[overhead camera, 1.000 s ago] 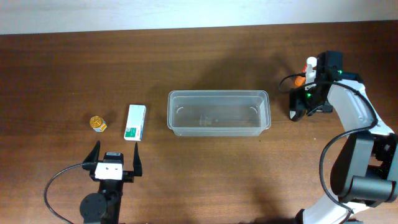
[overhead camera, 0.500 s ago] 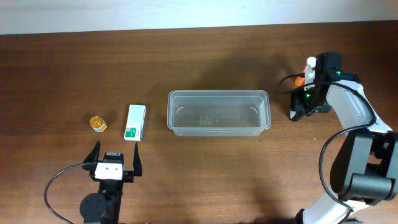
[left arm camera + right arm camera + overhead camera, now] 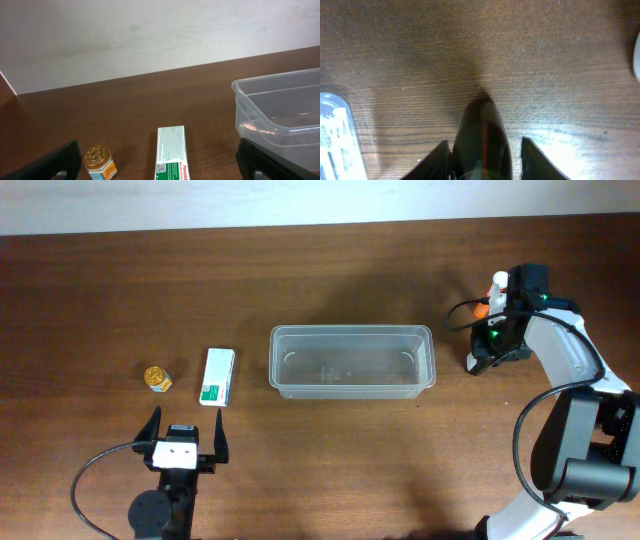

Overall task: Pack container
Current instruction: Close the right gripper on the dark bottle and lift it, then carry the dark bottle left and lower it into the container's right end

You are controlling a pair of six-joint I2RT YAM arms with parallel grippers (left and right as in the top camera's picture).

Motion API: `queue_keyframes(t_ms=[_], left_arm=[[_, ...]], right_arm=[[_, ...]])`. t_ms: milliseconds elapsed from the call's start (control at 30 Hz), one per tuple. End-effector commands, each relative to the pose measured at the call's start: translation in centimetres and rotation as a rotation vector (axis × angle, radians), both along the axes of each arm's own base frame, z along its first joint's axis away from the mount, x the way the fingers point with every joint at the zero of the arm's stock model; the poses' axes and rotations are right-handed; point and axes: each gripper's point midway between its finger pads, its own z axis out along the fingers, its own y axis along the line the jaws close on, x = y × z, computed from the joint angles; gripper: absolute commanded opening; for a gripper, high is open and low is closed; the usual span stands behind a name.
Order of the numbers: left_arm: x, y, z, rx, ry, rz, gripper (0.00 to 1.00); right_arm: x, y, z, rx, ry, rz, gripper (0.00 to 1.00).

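Note:
The clear container (image 3: 350, 330) stands in the middle of the table with nothing in it, and its left end (image 3: 275, 85) shows in the left wrist view. My right gripper (image 3: 490, 345) is just right of it, pointing down. In the right wrist view its jaws (image 3: 485, 141) stand close round a dark glossy bottle (image 3: 481, 130). The left finger lies against the bottle, and a thin strip of table shows before the right finger (image 3: 535, 157). My left gripper (image 3: 187, 416) (image 3: 160, 165) rests wide open at the front left and holds nothing.
A green-and-white box (image 3: 217, 376) (image 3: 171, 155) and a small gold-lidded jar (image 3: 157, 379) (image 3: 99, 162) lie left of the container. A white-capped bottle (image 3: 497, 280) stands behind the right gripper. The clear container's right end lies left of the right jaws.
The right gripper's jaws have drawn in round the dark bottle. Neither arm has shifted, and the left gripper stays wide open.

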Motion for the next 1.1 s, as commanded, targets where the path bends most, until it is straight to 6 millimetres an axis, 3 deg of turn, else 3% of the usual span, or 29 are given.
queue_keyframes(t_ms=[0,400,867,1067], left_arm=[[0.0,0.0,-0.2,0.016,0.002,-0.006,0.99],[0.0,0.0,-0.2,0.016,0.002,-0.006,0.99],[0.0,0.0,-0.2,0.016,0.002,-0.006,0.99],[0.0,0.0,-0.2,0.015,0.002,-0.006,0.99]], right_arm=[[-0.4,0.4,-0.5,0.010,0.019,0.002,0.35],[-0.5,0.5,-0.1,0.017,0.028,0.000,0.33],[1.2,2.2,6.5,0.123,-0.024,0.027,0.16],[1.8,3.2,9.4,0.180,-0.057,0.045,0.17]])
